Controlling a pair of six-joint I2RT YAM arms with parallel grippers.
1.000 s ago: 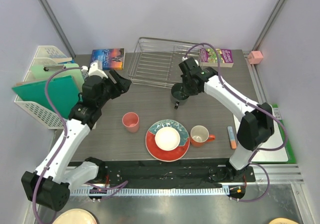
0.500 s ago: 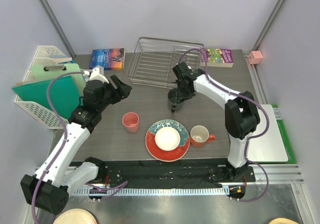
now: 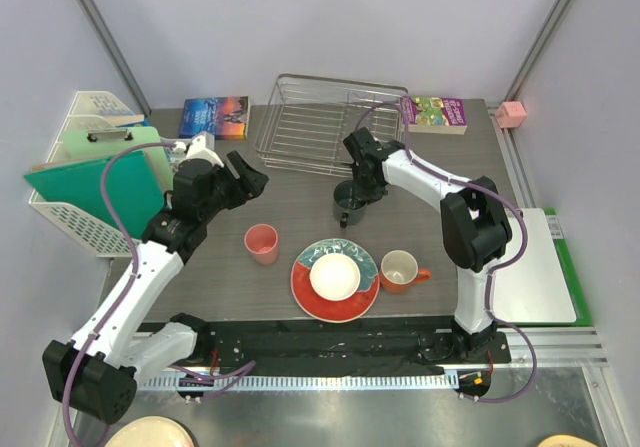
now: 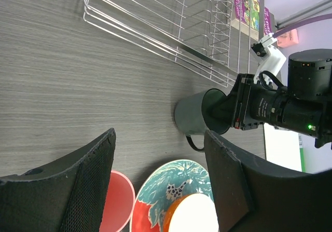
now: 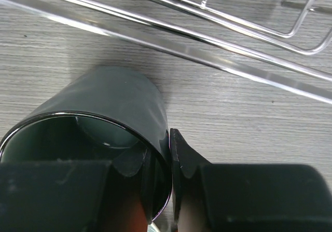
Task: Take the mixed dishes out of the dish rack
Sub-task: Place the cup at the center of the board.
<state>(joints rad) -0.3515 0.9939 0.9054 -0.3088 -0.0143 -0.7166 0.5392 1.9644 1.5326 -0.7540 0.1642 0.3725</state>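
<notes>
Dark grey mug (image 3: 346, 201) pinched at its rim, centre frame!
Right gripper (image 3: 358, 189) clamped its wall, one finger inside, one outside, just below the dish rack (image 3: 318, 125); left gripper (image 3: 243, 172) hung spread wide, well left.

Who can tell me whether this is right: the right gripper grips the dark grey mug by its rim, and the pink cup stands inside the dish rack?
Not quite. The pink cup stands on the table left of the teal plate, outside the dish rack, as the top external view shows. The right gripper does grip the dark grey mug by its rim.
</notes>
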